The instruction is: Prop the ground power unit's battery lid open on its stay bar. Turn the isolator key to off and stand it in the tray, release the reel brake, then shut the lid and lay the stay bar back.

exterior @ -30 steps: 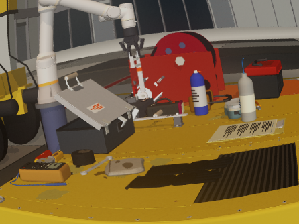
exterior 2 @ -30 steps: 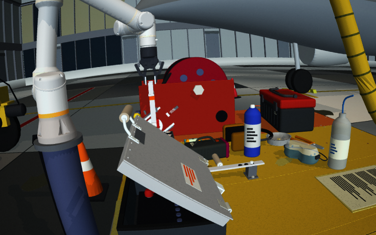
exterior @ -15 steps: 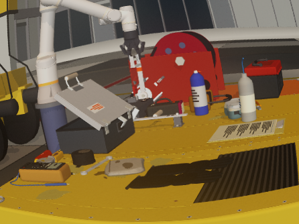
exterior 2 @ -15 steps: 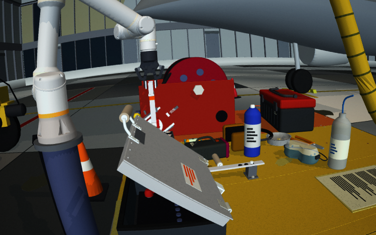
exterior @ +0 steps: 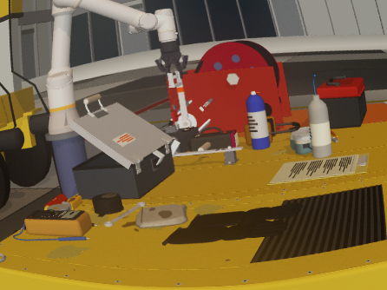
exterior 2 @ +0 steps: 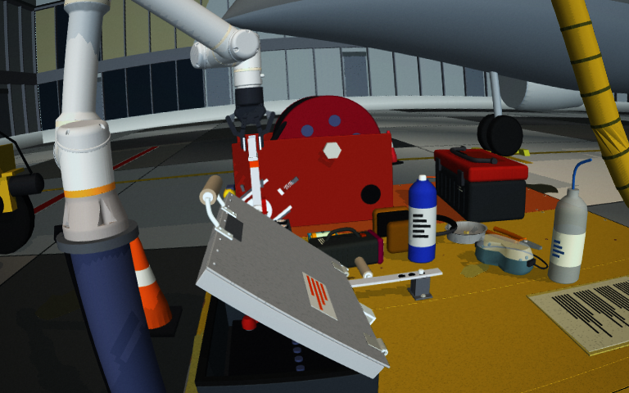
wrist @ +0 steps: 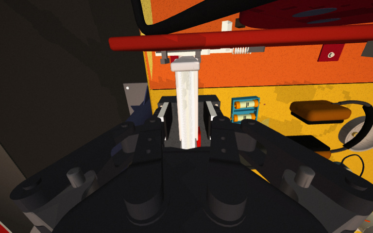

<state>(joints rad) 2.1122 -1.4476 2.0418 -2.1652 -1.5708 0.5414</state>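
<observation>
My gripper (exterior: 174,69) (exterior 2: 251,137) (wrist: 187,121) is open and holds nothing, its fingers standing on either side of the top of the white reel brake lever (exterior: 178,97) (exterior 2: 253,167) (wrist: 187,104), which stands nearly upright in front of the red cable reel (exterior: 236,82) (exterior 2: 324,157). The grey battery lid (exterior: 119,136) (exterior 2: 283,278) is tilted open over the dark battery box (exterior: 123,173). The stay bar (exterior: 208,150) (exterior 2: 394,277) lies flat on its bracket beside the box. I cannot make out the isolator key.
A red and black toolbox (exterior: 345,102) (exterior 2: 480,183) stands at the far right. A blue bottle (exterior: 257,120) (exterior 2: 422,218), a grey squeeze bottle (exterior: 320,126) (exterior 2: 568,241), a multimeter (exterior: 56,221) and a wrench (exterior: 123,214) lie on the yellow deck. A floor grille (exterior: 329,221) is near the front.
</observation>
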